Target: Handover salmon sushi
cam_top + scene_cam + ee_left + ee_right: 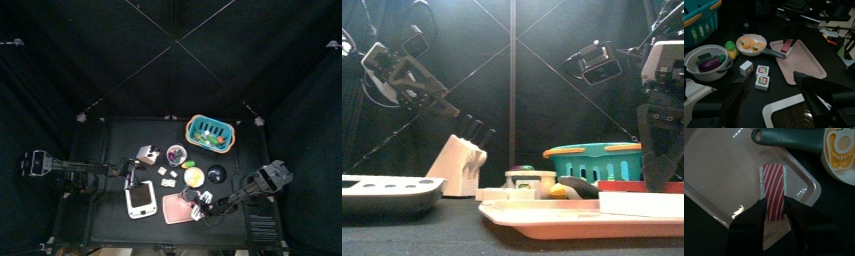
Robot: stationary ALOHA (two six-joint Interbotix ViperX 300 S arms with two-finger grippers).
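The salmon sushi (773,185), red with white stripes, lies on the pink tray (724,173). My right gripper (775,210) stands over it with its jaws closed against the sushi's two long sides. The left wrist view shows the same: the sushi (785,48) at the tray's (804,62) far end under the right gripper (788,39). In the top view the right gripper (205,205) is at the tray (175,209). My left gripper (764,102) is open and empty, hovering short of the tray, left of the middle (130,166).
A pan with orange food pieces (751,44), a bowl holding an eggplant (709,62), a corn cob (730,48) and small sushi blocks (763,76) lie between the arms. A teal basket (210,130) stands at the back. A white cooktop (139,201) sits front left.
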